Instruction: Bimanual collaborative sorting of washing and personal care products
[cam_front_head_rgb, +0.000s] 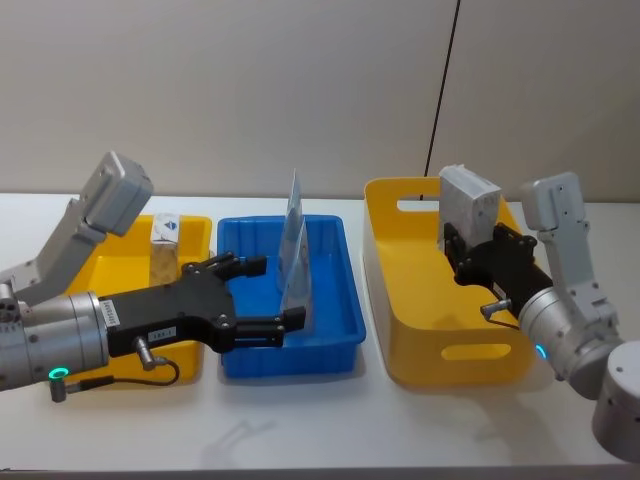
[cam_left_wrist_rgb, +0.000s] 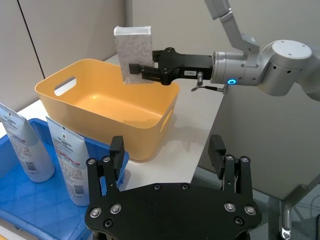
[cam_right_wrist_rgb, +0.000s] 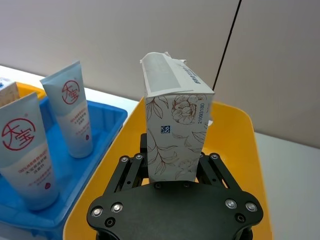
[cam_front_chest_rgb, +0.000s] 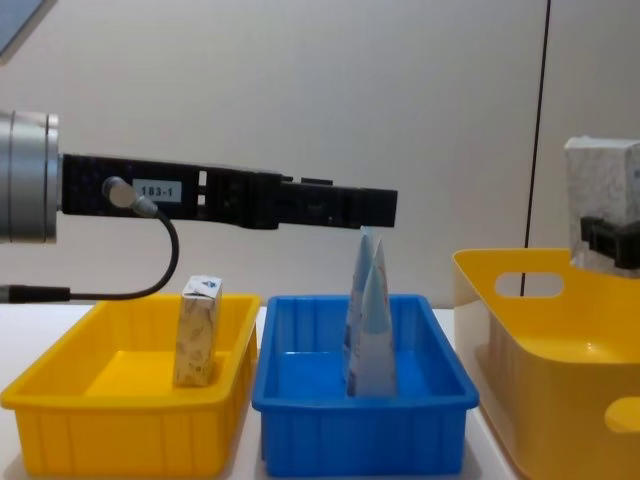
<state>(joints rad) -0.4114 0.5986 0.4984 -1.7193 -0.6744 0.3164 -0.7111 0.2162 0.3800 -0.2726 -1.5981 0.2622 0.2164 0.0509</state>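
Observation:
A whitish soft pack (cam_front_head_rgb: 470, 203) with a faint floral print is held upright above the big yellow basket (cam_front_head_rgb: 400, 330); my right gripper (cam_front_head_rgb: 458, 250) is shut on its lower part. The right wrist view shows the pack (cam_right_wrist_rgb: 175, 135) clamped between the fingers, and the chest view shows it (cam_front_chest_rgb: 600, 190) above the basket's rim. Two pale-blue tubes (cam_front_head_rgb: 293, 255) stand with their pointed ends up in the blue bin (cam_front_head_rgb: 330, 350). My left gripper (cam_front_head_rgb: 275, 292) is open with nothing in it, and hovers just above and beside the tubes (cam_front_chest_rgb: 368, 320).
A low yellow bin (cam_front_head_rgb: 110, 270) at the left holds a small upright carton (cam_front_head_rgb: 165, 245). The three containers sit side by side on the white table, with bare table in front of them. The basket (cam_left_wrist_rgb: 47, 92) has handle cut-outs.

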